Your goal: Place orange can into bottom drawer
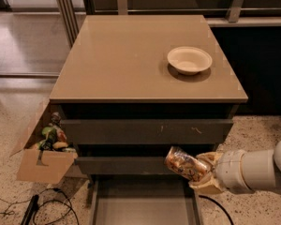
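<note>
My gripper comes in from the right on a white arm and is shut on the orange can. The can lies tilted on its side, mottled orange-brown with a shiny end pointing up-left. It hangs in front of the middle drawer front, above the right part of the open bottom drawer, a shallow grey tray pulled out at the bottom of the cabinet. The drawer floor shows nothing in it.
A cream round bowl sits on the tan cabinet top. Two dark grey drawer fronts are shut. A cardboard box of items stands left of the cabinet, with black cables on the floor.
</note>
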`<action>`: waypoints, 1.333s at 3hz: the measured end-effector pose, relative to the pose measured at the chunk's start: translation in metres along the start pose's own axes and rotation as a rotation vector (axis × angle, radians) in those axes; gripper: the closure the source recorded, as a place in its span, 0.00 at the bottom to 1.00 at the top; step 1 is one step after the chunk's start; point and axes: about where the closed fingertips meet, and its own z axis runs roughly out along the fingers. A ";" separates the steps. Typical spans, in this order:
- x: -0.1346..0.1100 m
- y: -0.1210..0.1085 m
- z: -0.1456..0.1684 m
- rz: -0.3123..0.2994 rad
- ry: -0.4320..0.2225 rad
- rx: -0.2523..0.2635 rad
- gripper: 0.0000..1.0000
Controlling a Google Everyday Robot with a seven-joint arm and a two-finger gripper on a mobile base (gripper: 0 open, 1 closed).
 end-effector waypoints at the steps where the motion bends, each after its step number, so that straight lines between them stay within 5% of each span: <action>1: 0.054 -0.028 0.080 0.037 0.028 0.025 1.00; 2: 0.054 -0.028 0.080 0.037 0.028 0.025 1.00; 4: 0.058 -0.026 0.131 0.029 0.006 -0.074 1.00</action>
